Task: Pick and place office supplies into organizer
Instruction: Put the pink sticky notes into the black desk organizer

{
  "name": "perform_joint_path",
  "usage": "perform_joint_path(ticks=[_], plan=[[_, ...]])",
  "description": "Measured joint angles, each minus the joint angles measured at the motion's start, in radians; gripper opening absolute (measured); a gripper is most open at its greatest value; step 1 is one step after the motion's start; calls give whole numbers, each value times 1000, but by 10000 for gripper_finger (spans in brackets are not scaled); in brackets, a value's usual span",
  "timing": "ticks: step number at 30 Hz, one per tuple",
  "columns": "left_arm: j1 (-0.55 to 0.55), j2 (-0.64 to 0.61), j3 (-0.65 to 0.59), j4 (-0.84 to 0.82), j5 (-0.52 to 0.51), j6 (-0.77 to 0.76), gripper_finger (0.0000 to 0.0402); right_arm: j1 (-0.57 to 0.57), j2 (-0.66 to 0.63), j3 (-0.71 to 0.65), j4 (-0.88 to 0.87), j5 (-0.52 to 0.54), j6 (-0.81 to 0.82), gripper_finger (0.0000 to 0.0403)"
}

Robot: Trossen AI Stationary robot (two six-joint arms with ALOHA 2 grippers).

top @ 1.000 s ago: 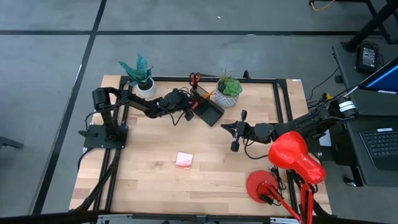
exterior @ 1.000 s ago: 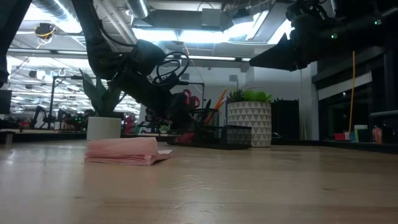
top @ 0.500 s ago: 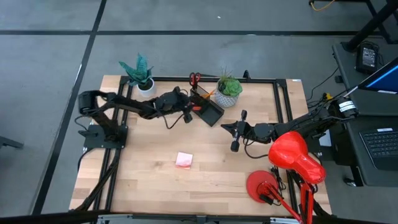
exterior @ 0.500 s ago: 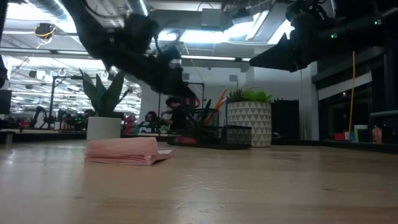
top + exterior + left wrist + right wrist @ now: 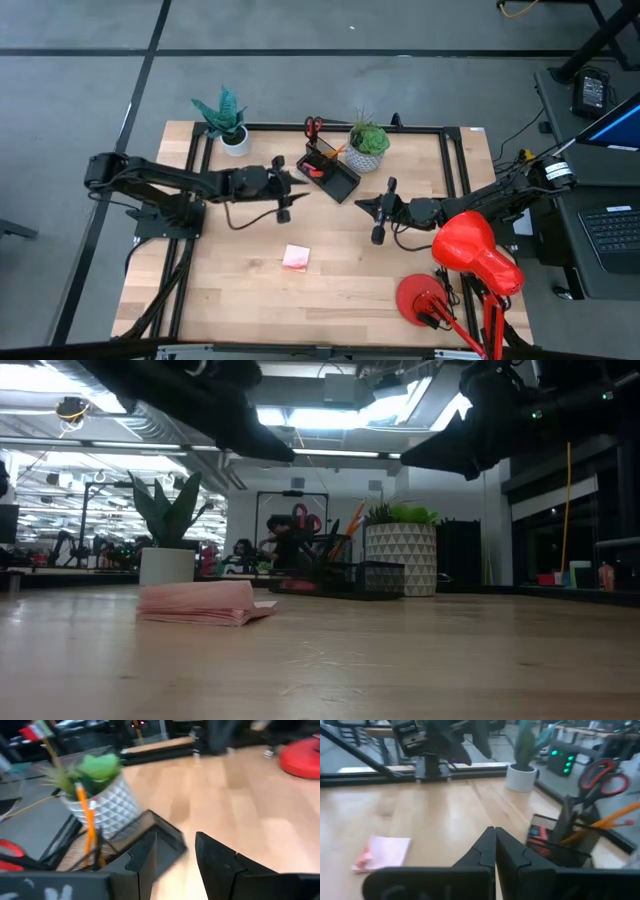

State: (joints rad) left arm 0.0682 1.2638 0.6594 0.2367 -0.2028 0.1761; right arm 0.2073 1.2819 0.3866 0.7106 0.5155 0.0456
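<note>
My left gripper (image 5: 291, 196) hangs over the counter between the back edge and the middle, fingers spread and holding nothing, a little to the left of the organizer (image 5: 331, 172). Nearer the front edge, about midway across, the pink sticky-note pad (image 5: 295, 257) lies flat on the bare wood, well apart from both my arms; it is the one supply I can see that remains out in the open.

At the back edge, between the two potted plants (image 5: 224, 119), the organizer stands with its taller compartment already stocked: the red-handled scissors (image 5: 313, 126) stick up handles first, and the orange-yellow pencil (image 5: 87, 822) leans beside them. Something small and red (image 5: 316, 171) sits in the low tray section, likely an eraser, though I cannot be sure. Dark stems in the upright cup may be the pens; that too is hard to tell.

Right of centre, my right gripper (image 5: 378, 218) waits above the table with its jaws pressed together on nothing, facing the organizer.

By my reckoning the job is nearly finished: the pad is what is left to lift and carry to the tray.
</note>
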Motion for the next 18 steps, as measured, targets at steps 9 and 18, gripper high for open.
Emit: perform_joint_path(ticks=[9, 18], plan=[[-163, -51, 0, -193, 0, -44, 128, 47, 0, 0, 28, -100, 29, 7], [-300, -51, 0, -244, -13, -129, 116, 102, 0, 1, 49, -101, 34, 7]])
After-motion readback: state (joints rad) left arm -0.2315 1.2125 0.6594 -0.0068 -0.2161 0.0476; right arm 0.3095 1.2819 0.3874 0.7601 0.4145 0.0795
